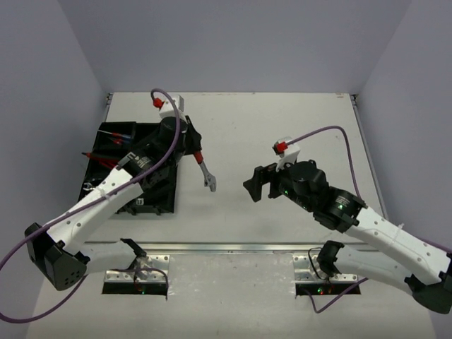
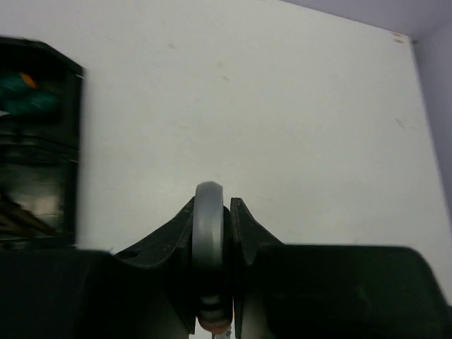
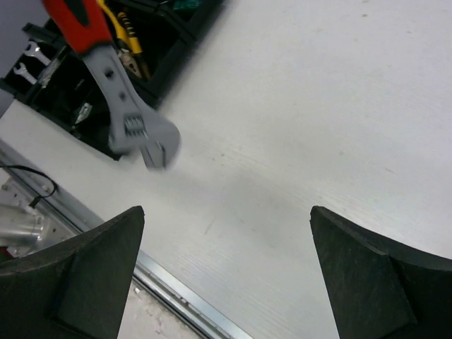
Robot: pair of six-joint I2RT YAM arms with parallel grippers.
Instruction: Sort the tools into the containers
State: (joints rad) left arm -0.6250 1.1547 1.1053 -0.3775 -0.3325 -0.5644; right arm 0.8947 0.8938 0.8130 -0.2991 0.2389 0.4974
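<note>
The red-handled adjustable wrench (image 1: 206, 173) hangs in the air just right of the black organizer tray (image 1: 95, 176). My left gripper (image 1: 193, 151) is shut on its handle end, and its silver head points down toward the table. In the left wrist view the wrench (image 2: 210, 226) sits edge-on between the closed jaws of my left gripper (image 2: 212, 212). My right gripper (image 1: 256, 183) stands wide open to the right of the wrench, apart from it. The right wrist view shows the wrench (image 3: 131, 120) blurred beyond the right gripper (image 3: 226, 219), which holds nothing.
The tray (image 3: 180, 39) holds yellow-handled pliers (image 3: 128, 37) and silver wrenches (image 3: 27, 62). Red and blue screwdriver handles (image 1: 113, 133) lie in its far compartments. A green handle (image 2: 28, 99) shows in the tray (image 2: 42, 183). A metal rail (image 1: 233, 247) runs along the table's near edge.
</note>
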